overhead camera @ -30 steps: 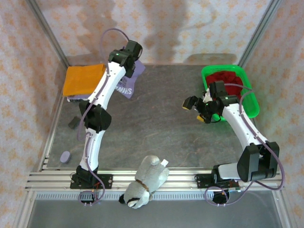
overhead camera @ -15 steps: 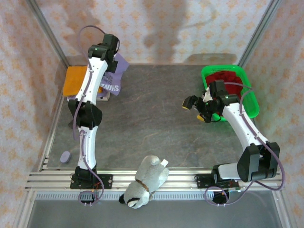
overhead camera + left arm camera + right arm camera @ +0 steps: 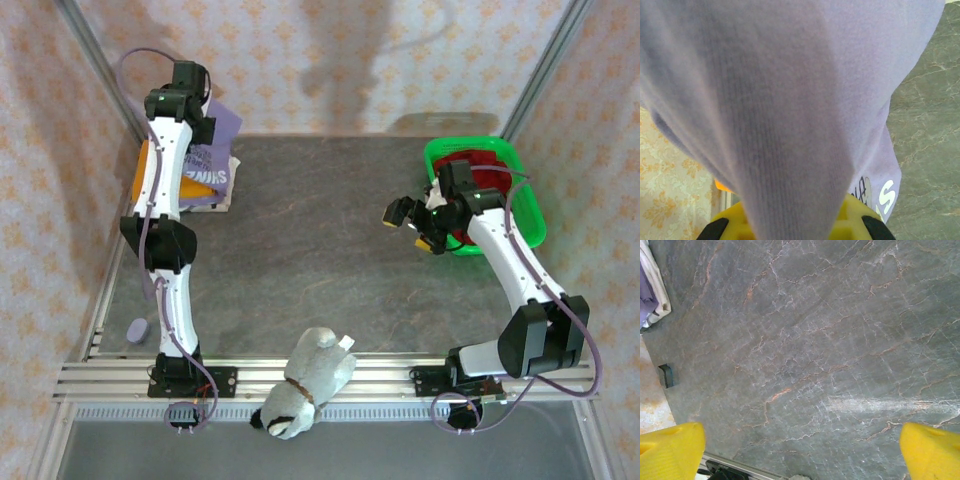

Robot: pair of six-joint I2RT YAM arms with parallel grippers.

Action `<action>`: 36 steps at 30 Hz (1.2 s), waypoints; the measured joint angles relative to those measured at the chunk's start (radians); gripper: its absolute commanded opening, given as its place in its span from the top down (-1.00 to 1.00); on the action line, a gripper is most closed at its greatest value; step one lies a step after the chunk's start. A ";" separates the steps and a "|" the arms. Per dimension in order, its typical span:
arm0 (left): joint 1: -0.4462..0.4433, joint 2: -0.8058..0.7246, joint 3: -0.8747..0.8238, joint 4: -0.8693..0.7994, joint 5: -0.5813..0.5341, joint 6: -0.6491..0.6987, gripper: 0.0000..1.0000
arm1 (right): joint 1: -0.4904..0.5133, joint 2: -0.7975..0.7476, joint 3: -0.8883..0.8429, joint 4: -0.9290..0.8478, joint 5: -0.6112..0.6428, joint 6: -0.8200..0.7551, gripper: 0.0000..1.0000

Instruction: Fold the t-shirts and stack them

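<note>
My left fingers (image 3: 855, 222) grip the lavender t-shirt (image 3: 214, 150) over the orange t-shirt (image 3: 196, 186), not stacked yet; right fingers (image 3: 671, 446) open, empty; dark red t-shirt (image 3: 487, 164) waits in the basket (image 3: 536, 222).

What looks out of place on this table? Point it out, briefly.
The grey-and-white plush toy lies across the metal rail at the near edge of the table, partly hanging off it. A small purple object sits alone by the left edge. The dark red t-shirt lies bunched in the green basket.
</note>
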 measured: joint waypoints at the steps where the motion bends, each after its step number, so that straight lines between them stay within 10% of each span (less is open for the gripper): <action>1: 0.003 -0.001 0.000 0.000 0.006 0.000 1.00 | 0.004 0.002 0.002 -0.008 0.003 0.000 -0.99; 36: 0.069 -0.016 0.001 -0.001 0.061 0.001 1.00 | 0.071 0.075 0.057 -0.042 0.051 0.009 -0.99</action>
